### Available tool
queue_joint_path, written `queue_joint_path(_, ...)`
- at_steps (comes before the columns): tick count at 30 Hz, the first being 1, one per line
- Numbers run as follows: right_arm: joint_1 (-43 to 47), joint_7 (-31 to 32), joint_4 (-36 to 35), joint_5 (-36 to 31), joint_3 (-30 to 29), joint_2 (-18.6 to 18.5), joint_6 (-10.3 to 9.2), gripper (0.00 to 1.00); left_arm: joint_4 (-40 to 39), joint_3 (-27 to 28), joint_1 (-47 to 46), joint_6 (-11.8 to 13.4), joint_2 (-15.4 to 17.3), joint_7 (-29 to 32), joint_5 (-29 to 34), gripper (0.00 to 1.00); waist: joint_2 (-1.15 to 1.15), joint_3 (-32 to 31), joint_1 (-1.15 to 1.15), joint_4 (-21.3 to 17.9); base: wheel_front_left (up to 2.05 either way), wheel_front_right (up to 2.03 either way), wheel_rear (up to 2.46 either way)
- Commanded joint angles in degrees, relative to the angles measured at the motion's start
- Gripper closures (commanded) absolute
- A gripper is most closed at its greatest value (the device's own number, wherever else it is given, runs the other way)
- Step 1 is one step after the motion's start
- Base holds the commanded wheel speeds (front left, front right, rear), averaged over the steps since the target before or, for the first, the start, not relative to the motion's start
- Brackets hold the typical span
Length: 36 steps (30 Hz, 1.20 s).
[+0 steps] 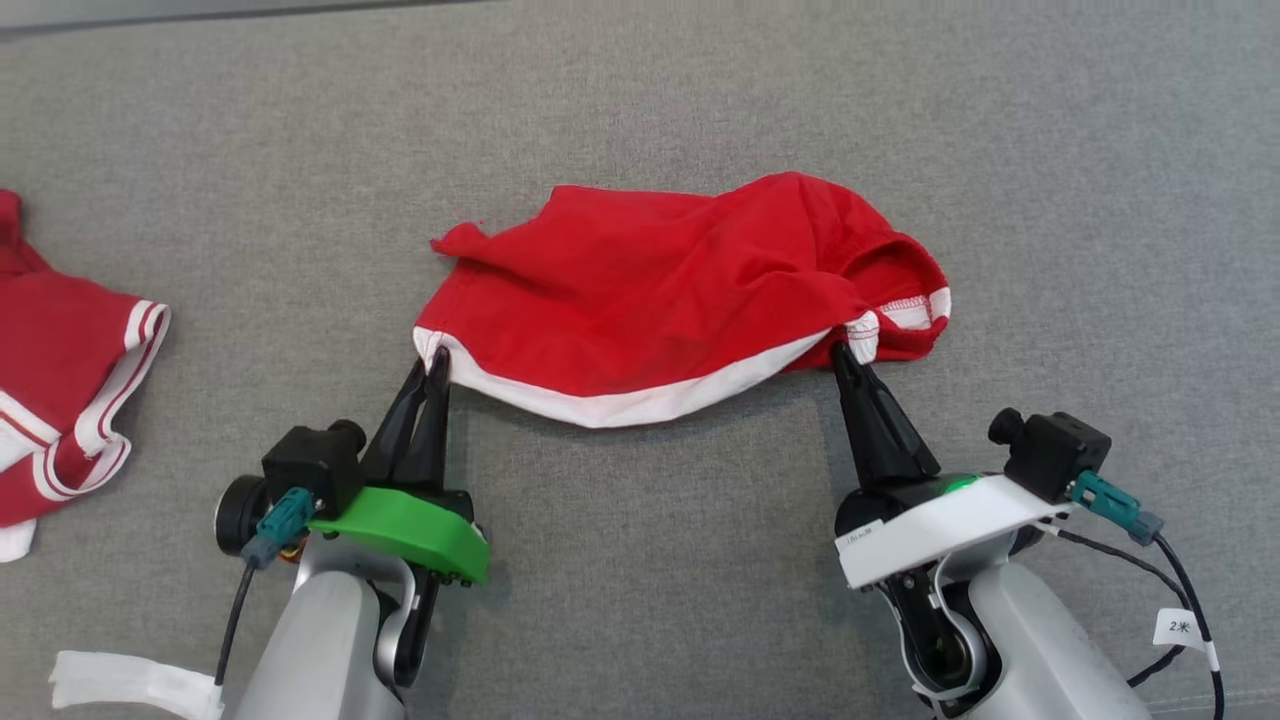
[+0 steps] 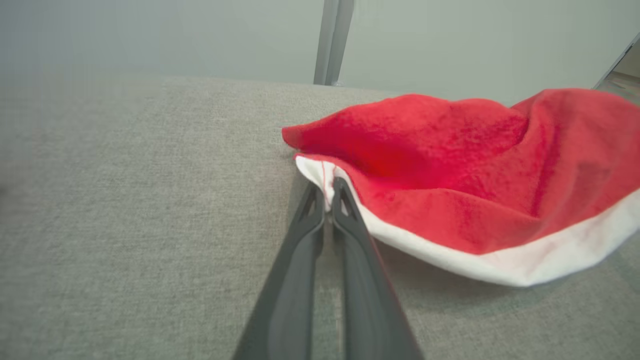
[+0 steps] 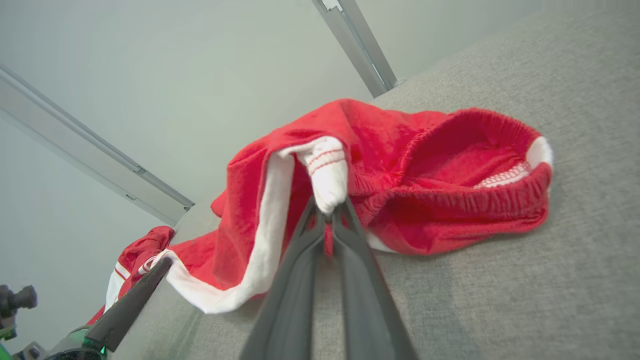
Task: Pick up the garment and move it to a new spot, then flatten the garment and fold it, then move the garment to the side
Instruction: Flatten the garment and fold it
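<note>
- Head view: the red garment (image 1: 660, 290) is being held crumpled across the middle of the grey table (image 1: 640, 100), with its white hem (image 1: 640, 405) sagging toward the robot between the two grippers.
- The hem's left corner is being pinched by the left gripper (image 1: 430, 362), its jaws pressed together on the cloth. The bunched red-and-white edge on the other side is being pinched by the right gripper (image 1: 840, 350), its jaws likewise closed on it.
- Bare table is being left open beyond the garment, to its right, and in the strip between the hem and the arms. A second red garment (image 1: 60, 400) is lying well apart at the left edge, and a white strip (image 1: 130, 685) at the lower left corner.
- Left wrist view: the left gripper (image 2: 327, 197) is being shown with jaws closed on the white hem corner. The garment (image 2: 475, 175) is spreading to the right, its hem edge raised slightly above its shadow.
- Wide bare table (image 2: 125, 200) is being left free on the left, up to the far edge, where a grey post (image 2: 332, 40) is standing against a pale wall.
- Right wrist view: a fold of white trim with red stitching is being clamped by the right gripper (image 3: 327, 212). The elastic waistband (image 3: 475, 165) is gaping open to the right, resting on the table (image 3: 550, 275).
- The hem is being stretched down-left to the left gripper (image 3: 162, 265), with the second red garment (image 3: 142, 250) beyond it.
</note>
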Motion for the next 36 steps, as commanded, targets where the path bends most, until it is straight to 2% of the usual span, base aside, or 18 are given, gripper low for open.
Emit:
queue_joint_path(1, 0.5, -0.2, -0.5, -0.3, -0.2, -0.1, -0.03, 1.0, -0.5, 0.2, 0.6, 0.0, 0.1, 0.0, -0.3, 1.0, 0.57, -2.7, 0.0, -0.1, 0.0, 0.0, 0.0)
queue_joint_path(5, 0.9, -0.2, -2.6, -1.1, -0.7, -1.2, -0.03, 1.0, -3.8, 1.3, 1.0, 0.0, 0.9, 0.0, -0.8, 1.0, 0.57, -8.3, 0.0, 0.1, 0.0, 0.0, 0.0)
queue_joint_path(9, -1.9, -0.2, -4.7, -0.3, 1.6, -4.7, -0.02, 1.0, -8.1, 0.9, -1.4, 0.0, 3.0, 0.0, -1.2, 1.0, 0.57, -14.7, 0.0, 0.2, 0.0, 0.0, 0.0)
queue_joint_path(13, -8.1, 0.5, -6.7, 1.6, 3.1, -9.3, -0.02, 1.0, -13.0, -0.8, -6.8, 0.0, 7.5, 0.0, -1.4, 1.0, 0.57, -18.9, 0.0, 0.2, 0.0, 0.0, 0.0)
queue_joint_path(20, -16.6, 8.2, -11.3, 5.8, 1.8, -12.8, -0.02, 1.0, -15.9, -4.5, -17.0, 0.0, 15.3, 1.8, -4.4, 1.0, 0.57, -20.1, 0.0, 1.2, 0.0, 0.0, 0.0)
queue_joint_path(24, -18.9, 15.9, -12.0, 6.4, 0.4, -13.5, -0.02, 1.0, -16.3, -5.9, -20.7, 0.0, 18.4, 6.0, -6.0, 1.0, 0.57, -15.9, 0.0, 2.1, 0.0, 0.0, 0.0)
queue_joint_path(26, -21.1, 19.8, -11.5, 5.9, -0.3, -13.4, -0.02, 1.0, -16.2, -7.0, -23.3, 0.0, 19.6, 8.1, -6.4, 1.0, 0.57, -11.5, 0.0, 2.4, 0.0, 0.0, 0.0)
queue_joint_path(30, -29.1, 25.4, -7.4, 3.9, -2.2, -12.3, -0.01, 1.0, -12.8, -8.5, -30.3, 0.0, 19.6, 9.7, -7.3, 1.0, 0.57, -1.3, 0.0, 2.7, 0.0, 0.0, 0.0)
queue_joint_path(32, -36.3, 26.4, -5.0, 1.9, -2.2, -11.8, 0.0, 1.0, -10.0, -9.3, -36.6, 0.0, 19.8, 9.6, -6.2, 1.0, 0.57, 3.9, 0.0, 2.8, 0.0, 0.0, 0.0)
queue_joint_path(36, -51.4, 24.0, 2.2, -3.1, -3.9, -11.6, -0.04, 1.0, -3.5, -9.3, -51.7, 0.3, 20.2, 7.3, -2.7, 1.0, 0.57, 12.3, 0.0, 3.0, 0.0, 0.0, 0.0)
